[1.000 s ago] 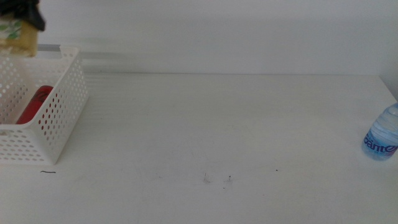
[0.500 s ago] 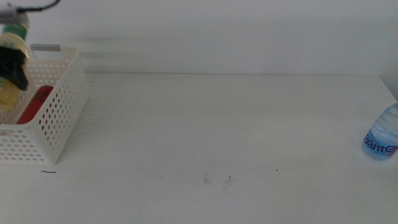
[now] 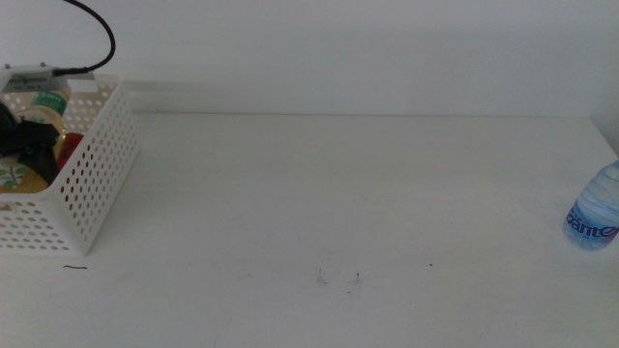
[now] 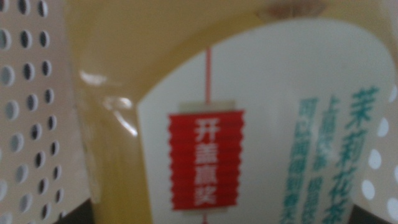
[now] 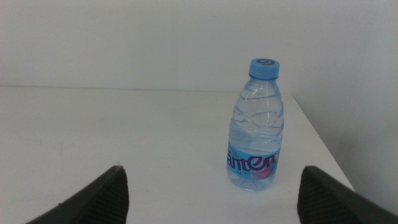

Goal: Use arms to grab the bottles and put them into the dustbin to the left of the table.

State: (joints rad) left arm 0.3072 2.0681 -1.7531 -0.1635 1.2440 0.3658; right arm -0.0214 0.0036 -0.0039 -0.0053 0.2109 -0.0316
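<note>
The left gripper [image 3: 21, 143] is lowered inside the dustbin [image 3: 92, 174] at the table's [image 3: 338, 203] left end, clenched on the yellow tea bottle [image 4: 186, 124]. In the left wrist view the bottle fills the frame between the jaws: amber liquid, a white label with green characters and a red lantern-shaped mark. A red can [image 3: 68, 143] is glimpsed just beside the jaws. The right gripper [image 5: 211, 199] is spread wide, and the clear water bottle [image 5: 258, 127], blue-capped and upright, is seen beyond its fingertips.
</note>
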